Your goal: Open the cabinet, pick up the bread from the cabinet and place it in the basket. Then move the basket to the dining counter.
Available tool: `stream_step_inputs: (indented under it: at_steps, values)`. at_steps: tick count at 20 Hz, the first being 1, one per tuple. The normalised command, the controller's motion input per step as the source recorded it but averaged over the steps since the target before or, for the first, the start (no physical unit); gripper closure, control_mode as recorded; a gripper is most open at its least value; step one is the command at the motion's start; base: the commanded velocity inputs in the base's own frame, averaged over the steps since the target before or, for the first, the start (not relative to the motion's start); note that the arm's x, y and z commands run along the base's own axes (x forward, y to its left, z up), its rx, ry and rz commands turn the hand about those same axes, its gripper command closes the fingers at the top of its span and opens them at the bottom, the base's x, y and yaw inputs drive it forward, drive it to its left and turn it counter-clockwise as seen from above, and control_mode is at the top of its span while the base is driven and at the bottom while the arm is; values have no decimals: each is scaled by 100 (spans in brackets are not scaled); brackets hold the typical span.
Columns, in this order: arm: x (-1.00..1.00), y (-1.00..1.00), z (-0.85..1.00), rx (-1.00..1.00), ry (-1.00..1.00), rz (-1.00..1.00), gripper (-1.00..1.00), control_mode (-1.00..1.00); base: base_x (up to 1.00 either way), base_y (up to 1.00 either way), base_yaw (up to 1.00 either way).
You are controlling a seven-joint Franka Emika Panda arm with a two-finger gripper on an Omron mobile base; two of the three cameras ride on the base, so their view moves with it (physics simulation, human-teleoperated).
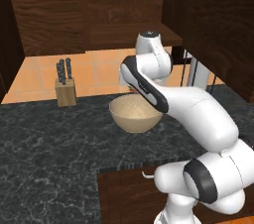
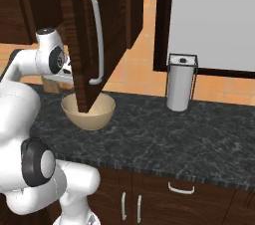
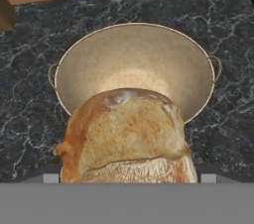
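A tan-brown bread roll [image 3: 126, 136] sits large in the hand view, with my gripper [image 3: 128, 171] shut on it; the fingertips show on either side of the roll. Directly below it is the wide tan basket [image 3: 134, 59], standing on the black granite counter. The basket [image 1: 134, 115] lies under my bent arm in the left base view. In the right base view the basket [image 2: 97, 114] is partly hidden by the open cabinet door [image 2: 79, 45] and its long silver bar handle [image 2: 97, 35]. My hand hangs just behind that door.
A knife block [image 1: 65, 89] stands on the counter [image 1: 49, 139] left of the basket. A paper towel roll in a wire holder stands to the right. The open door hangs over the basket's near side. Drawers with small silver handles [image 2: 180, 188] run below the counter edge.
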Motion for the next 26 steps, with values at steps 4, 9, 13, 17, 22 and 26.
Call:
stream_step_inputs:
  at_steps: [4,9,13,17,22,26]
  values:
    - [28,-39,-71,-2,26,-18,100,-100,0,0,0]
    - [28,-13,-69,0,26,-11,100,-100,0,0,0]
    - [49,0,-58,0,15,-11,100,-100,0,0,0]
    - [57,0,-51,0,8,-8,100,-100,0,0,0]
    - [53,0,-60,0,12,-8,100,-100,0,0,0]
    - [51,0,-37,-1,4,-7,100,-100,0,0,0]
